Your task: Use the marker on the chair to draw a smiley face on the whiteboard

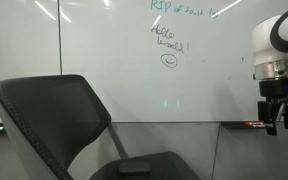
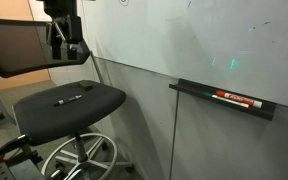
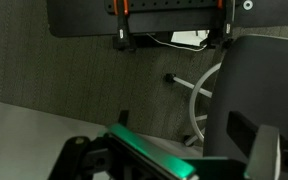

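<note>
Above the dark grey-black office chair (image 2: pixel 99 100) with its mesh backrest and rounded seat, the white Franka arm (image 1: pixel 276 38) reaches straight down. Its black Robotiq gripper (image 2: pixel 70 50) points at the floor, hanging in front of the backrest and well clear of the seat. The jaws stand spread wide with nothing between them; the wrist view shows both fingers (image 3: pixel 120 40) far apart at the bottom of its picture, which looks flipped.

A small dark marker (image 2: pixel 72 98) lies flat on the seat, below the gripper and apart from it. This side exterior view and the wrist view, at its right edge, show the marker. In an exterior view facing the wall, the chair's large backrest with its lighter rim fills the lower left and hides part of the seat top.

That wall-facing view shows the large glossy white whiteboard (image 1: pixel 114 50) head on, with green and black handwriting (image 1: pixel 170 38) and a small black smiley (image 1: pixel 169 60) just under it. From the side view the board shows only glare and a faint green glint; the writing cannot be read there.

Looking down, the wrist view takes in grey carpet (image 3: pixel 84 75) and the chrome spoked chair base (image 3: pixel 199 100). It also shows a green-lit strip along the bottom edge that I cannot identify.

A dark narrow tray (image 2: pixel 199 88) is fixed under the whiteboard. It holds a red-and-white marker (image 2: pixel 234 98) lying lengthwise.
</note>
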Available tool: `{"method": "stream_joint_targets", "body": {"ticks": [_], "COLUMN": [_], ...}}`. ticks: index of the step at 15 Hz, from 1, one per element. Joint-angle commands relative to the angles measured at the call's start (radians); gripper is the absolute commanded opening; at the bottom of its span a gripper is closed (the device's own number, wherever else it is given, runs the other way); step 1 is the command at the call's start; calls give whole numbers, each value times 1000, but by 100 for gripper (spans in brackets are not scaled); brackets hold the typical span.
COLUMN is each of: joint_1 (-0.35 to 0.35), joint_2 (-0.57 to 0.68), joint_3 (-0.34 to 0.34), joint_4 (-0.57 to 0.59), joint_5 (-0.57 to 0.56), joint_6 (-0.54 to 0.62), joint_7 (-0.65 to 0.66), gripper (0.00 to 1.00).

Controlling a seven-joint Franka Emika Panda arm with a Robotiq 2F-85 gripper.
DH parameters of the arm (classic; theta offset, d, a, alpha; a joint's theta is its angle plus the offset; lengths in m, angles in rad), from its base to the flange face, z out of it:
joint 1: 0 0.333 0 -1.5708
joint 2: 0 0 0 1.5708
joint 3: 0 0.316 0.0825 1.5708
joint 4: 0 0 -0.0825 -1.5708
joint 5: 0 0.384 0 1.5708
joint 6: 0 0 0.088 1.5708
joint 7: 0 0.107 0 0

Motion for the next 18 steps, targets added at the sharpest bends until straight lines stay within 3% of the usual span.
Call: {"method": "stream_joint_targets", "body": {"ticks": [1, 9, 14, 18], "joint_1": [13, 68, 130, 165], "joint_2": [1, 46, 117, 201], "joint_3": [-6, 29, 102, 193], "joint_4": [-2, -39, -55, -47], "joint_5": [-2, 1, 1, -30], "joint_6": [5, 119, 233, 338], "joint_7": [1, 3, 42, 188], "gripper": [100, 100, 100, 100]}}
